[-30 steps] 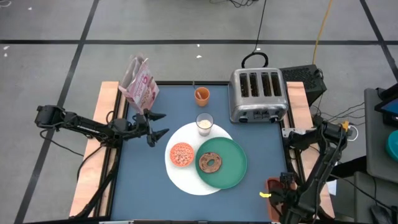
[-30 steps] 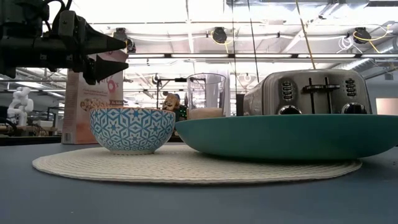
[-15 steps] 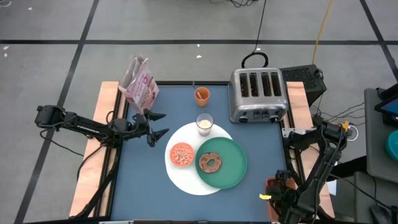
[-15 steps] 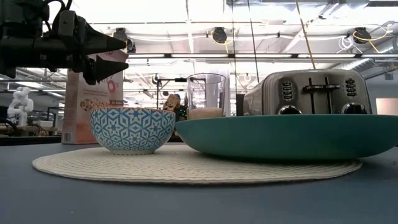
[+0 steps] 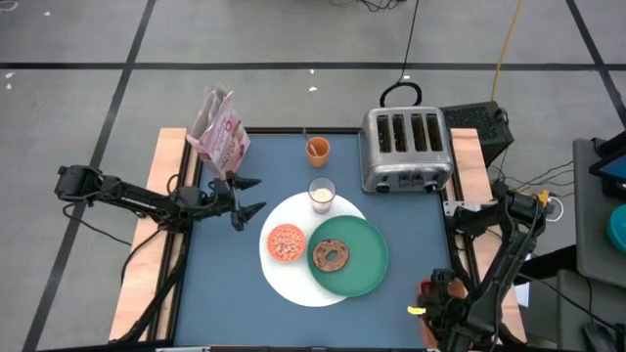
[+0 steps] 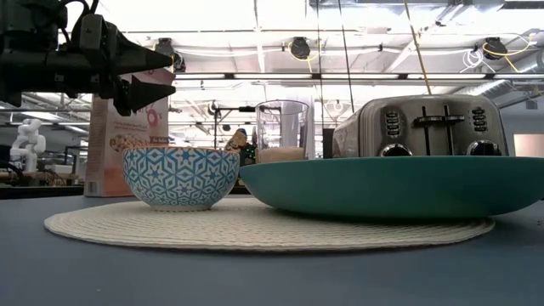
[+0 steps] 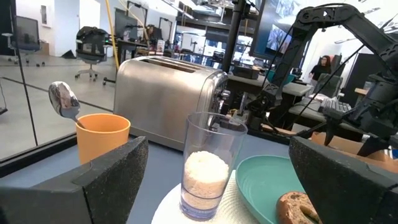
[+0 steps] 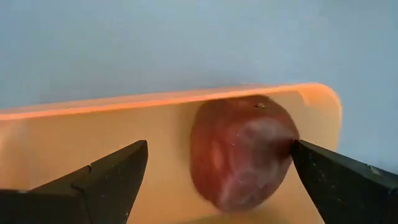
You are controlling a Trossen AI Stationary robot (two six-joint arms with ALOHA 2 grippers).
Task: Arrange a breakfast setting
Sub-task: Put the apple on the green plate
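Note:
The large white round plate [image 5: 284, 279] lies mid-table. On it rest the green round plate [image 5: 367, 269] with the brown bagel [image 5: 331, 255], and the small cereal bowl [image 5: 286, 242]. The milk glass [image 5: 321, 194] stands behind them. The orange cup [image 5: 317, 149] holds the spoon [image 7: 64, 101], bowl end up. My left gripper [image 5: 260, 194] is open and empty, above the table left of the glass. My right gripper [image 5: 432, 293] is open at the near right corner, its fingers on either side of the dark red fruit [image 8: 242, 149], which lies on an orange tray [image 8: 93, 137]. My right gripper comes at the dark red fruit from above. One fingertip [image 8: 305, 152] shows right at the fruit's side [image 8: 283, 140]; I cannot tell whether it touches. The other finger stands well apart from the fruit.
The silver toaster [image 5: 406, 149] stands at the far right and the pink cereal box [image 5: 220, 127] at the far left corner. Bare blue table [image 5: 220, 284] lies left of the white plate. A person shows in the room beyond the table [image 7: 324, 63].
My right gripper has moved a little toward the table's left edge, over the orange tray at the near right corner. Nothing on the table has moved.

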